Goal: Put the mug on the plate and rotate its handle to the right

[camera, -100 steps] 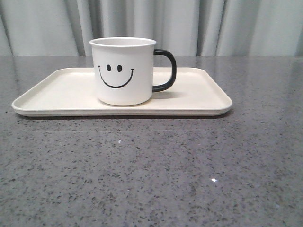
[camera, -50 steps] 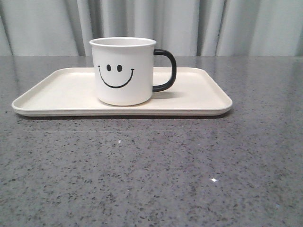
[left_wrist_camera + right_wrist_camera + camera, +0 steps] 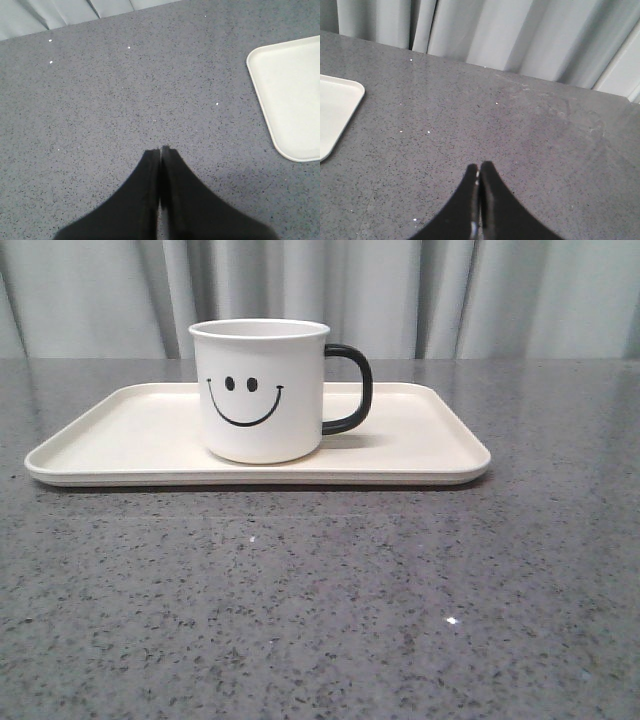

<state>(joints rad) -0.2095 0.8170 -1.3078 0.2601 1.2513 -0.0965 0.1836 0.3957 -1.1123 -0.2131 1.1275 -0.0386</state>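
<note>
Both my left claw and right claw hang closed and empty over the bench, well apart from the mug, which stands upright on the plate with its handle pointing right, so I judge the task finished with nothing left to grasp.

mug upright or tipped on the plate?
Upright. In the front view the mug stands with its rim level on the plate, smiley face toward the camera, handle pointing right. No claw touches it.

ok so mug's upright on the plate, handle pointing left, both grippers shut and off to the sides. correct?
Not quite: the handle points right, not left, as the front view shows. The rest holds: the mug stands upright on the plate, and the left gripper and right gripper are shut over bare table.
</note>
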